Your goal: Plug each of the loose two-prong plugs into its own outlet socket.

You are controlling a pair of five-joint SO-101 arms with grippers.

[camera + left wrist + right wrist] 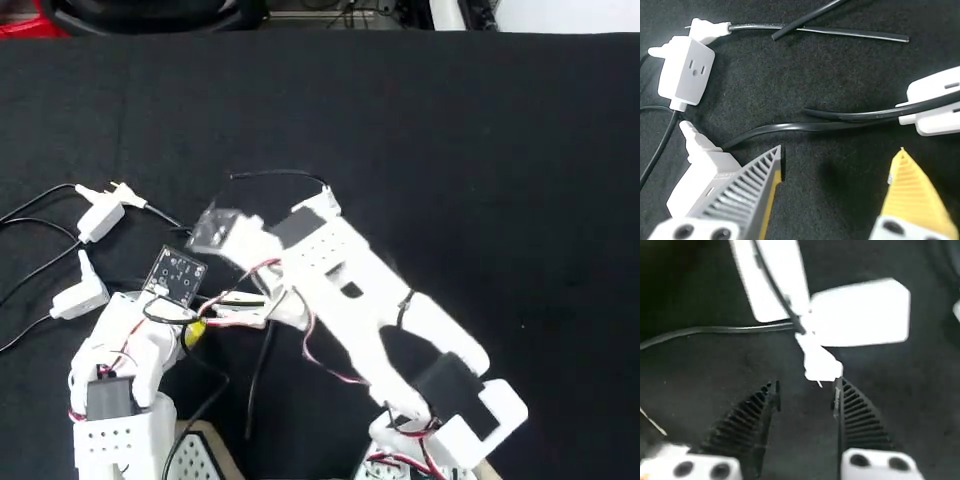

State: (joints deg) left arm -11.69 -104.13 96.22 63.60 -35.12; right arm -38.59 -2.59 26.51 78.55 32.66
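Black table, left fingers and right fingers both spread, holding nothing. White plug lies just off the right tips; reckon its stiff cord could swing it away as they close.

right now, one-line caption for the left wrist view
Open left gripper above black table, white outlet socket and black cords ahead.

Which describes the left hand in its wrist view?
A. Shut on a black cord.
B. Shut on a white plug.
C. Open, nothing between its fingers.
C: the left hand is spread wide, with only bare black tabletop between its grey and yellow fingers.
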